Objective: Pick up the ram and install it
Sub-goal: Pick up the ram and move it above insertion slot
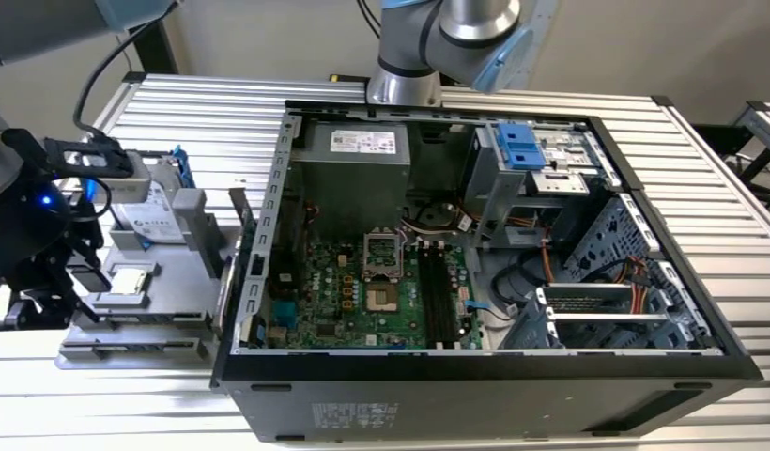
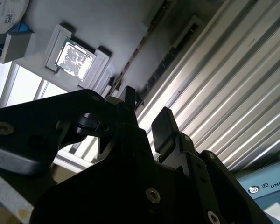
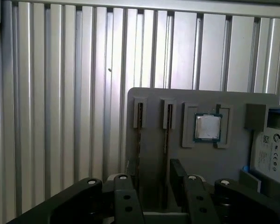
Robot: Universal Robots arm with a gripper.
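your claw sits nearest, fingers apart, straddling the ram, which stands edge-on in the grey tray. the ram's near end hides behind the claw. a silver chip lies just beside it. at the exterior view's left, the tray sits beside the open computer case.

table edge at exterior view's left: holder, crowded | memory stick on edge in slot, narrow lane to twin slot | chip and hard drive just beside | computer case wall close by, top open | bare ribbed table beyond holder's end, open passage
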